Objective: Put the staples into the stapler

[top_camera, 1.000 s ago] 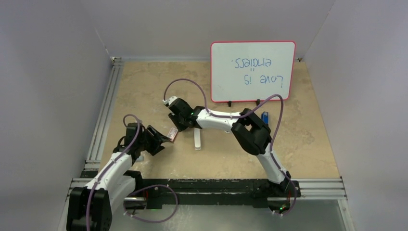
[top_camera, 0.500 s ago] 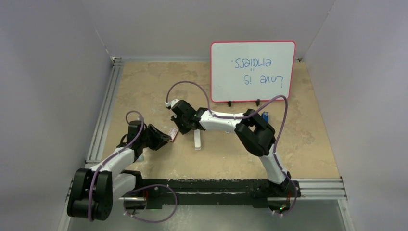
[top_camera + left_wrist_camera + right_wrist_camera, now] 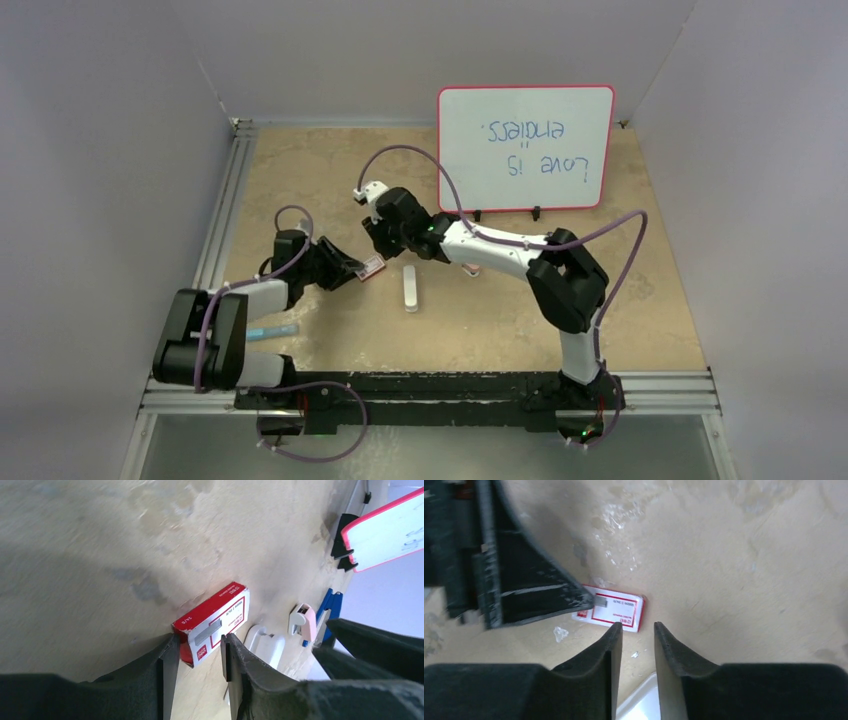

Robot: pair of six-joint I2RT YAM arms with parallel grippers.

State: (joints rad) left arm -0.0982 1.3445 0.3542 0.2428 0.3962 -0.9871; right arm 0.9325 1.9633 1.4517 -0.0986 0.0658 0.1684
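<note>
Mottled tabletop (image 3: 100, 540), rectangular box (image 3: 215, 622) between fingers (image 3: 167, 672)

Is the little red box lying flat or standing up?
Lying flat. The red-and-white box has its wide printed face up on the table, one end between the left tool's fingers.

Whiteboard (image 3: 525, 148) reads, upside down, "Love is endless."

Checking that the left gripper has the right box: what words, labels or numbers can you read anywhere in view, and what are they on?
"Love is endless." in blue handwriting on the whiteboard, upside down in the top view.
Print on the red-and-white box: too small and blurred to read.
No other text is legible.
</note>
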